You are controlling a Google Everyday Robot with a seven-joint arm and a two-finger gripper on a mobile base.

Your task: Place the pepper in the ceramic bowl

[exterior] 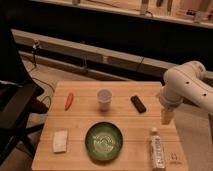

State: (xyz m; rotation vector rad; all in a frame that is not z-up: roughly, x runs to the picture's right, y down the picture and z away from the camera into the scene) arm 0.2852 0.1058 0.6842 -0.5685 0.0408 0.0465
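The pepper (69, 101) lies on the far left of the worktop (127, 120), well apart from the green ceramic bowl (103, 141). The gripper (166, 116) hangs over the right edge; I cannot tell its state. The label on the bottle (157, 148) is unreadable.

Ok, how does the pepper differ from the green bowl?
The pepper is small, slender, orange-red; the ceramic bowl is round, green, far larger. The pepper lies back left; the bowl sits front centre. Both rest on the wooden table, away from the tool, which hangs over the table's right edge.
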